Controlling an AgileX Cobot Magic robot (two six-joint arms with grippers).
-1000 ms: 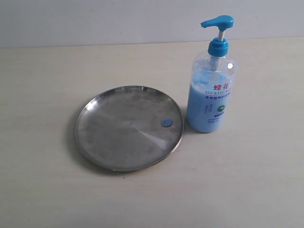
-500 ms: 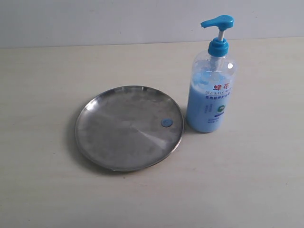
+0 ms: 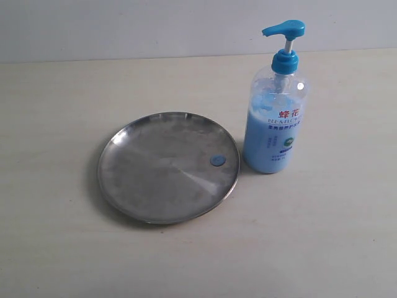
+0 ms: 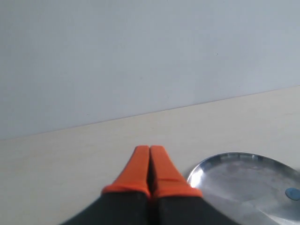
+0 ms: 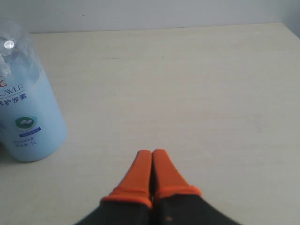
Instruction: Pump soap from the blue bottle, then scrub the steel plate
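Observation:
The steel plate (image 3: 155, 171) lies flat on the pale table, a small round blob of blue soap (image 3: 216, 160) near its right rim. The blue bottle (image 3: 275, 118) stands upright just right of the plate, its pump head raised and its spout pointing left. Neither arm shows in the exterior view. In the left wrist view my left gripper (image 4: 149, 149) is shut and empty, with the plate's rim (image 4: 201, 168) and the soap blob (image 4: 292, 193) off to one side. My right gripper (image 5: 152, 152) is shut and empty, the bottle (image 5: 26, 117) standing apart from it.
A plain pale wall (image 3: 155, 28) rises behind the table's far edge. Bare wooden tabletop (image 3: 310, 236) spreads in front of the plate and bottle and to both sides.

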